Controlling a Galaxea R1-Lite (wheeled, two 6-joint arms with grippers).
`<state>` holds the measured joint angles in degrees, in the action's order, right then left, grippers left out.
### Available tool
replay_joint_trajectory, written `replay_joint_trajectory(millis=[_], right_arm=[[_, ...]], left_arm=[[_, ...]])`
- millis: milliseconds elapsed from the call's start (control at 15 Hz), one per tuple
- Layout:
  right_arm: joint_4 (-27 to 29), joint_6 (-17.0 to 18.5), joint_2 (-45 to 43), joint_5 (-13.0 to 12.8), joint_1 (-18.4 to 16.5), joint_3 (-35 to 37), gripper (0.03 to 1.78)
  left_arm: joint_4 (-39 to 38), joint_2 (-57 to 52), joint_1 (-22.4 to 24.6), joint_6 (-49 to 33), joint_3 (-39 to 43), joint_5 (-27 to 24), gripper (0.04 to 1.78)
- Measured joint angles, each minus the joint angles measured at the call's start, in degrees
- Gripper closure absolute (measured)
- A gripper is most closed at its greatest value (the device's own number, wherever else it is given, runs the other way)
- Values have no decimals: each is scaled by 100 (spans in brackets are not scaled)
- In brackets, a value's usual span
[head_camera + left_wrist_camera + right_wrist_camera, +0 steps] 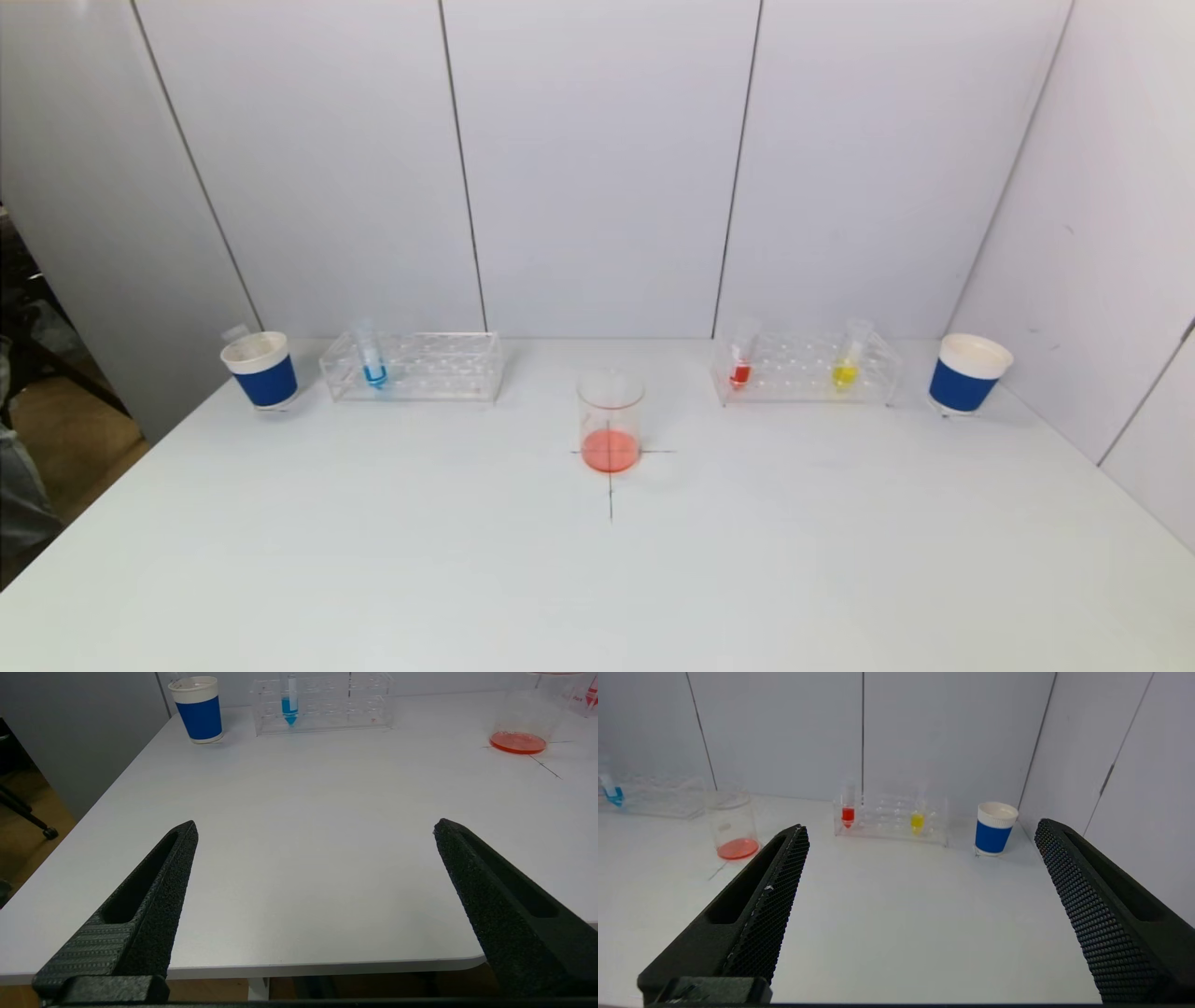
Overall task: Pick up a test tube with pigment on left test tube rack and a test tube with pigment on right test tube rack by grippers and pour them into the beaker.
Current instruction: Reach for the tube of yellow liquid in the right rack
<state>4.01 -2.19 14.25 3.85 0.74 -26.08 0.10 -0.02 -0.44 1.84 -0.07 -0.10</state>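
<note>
White surface with a thin black cross under the clear beaker, which holds orange-red liquid. Clear racks: the left rack has a blue tube, the right rack a red tube and a yellow tube. Both cups are white with a blue band. Fingers are textured black.

Bright, even light falls from above; the white desk shows only faint, soft shadows beside the beaker and cups. No harsh glare. In the right wrist view the far rack looks hazy and soft.
</note>
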Motion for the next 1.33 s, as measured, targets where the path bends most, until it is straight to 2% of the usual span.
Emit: replay_joint_trajectory(millis=[200,600,1067,1333], right_arm=[[-500,-6,1226,-5,22,-716,5],[-2174,13,3994,-50,33,-1548,5],[-4265,71,6680,-79,29,-1456,5],[-5621,72,8031,-260,-12,-1268,5]], left_arm=[[0,0,0,2,0,0,6],[0,2,0,0,0,2,6],[0,2,0,0,0,0,6],[0,2,0,-2,0,0,6]])
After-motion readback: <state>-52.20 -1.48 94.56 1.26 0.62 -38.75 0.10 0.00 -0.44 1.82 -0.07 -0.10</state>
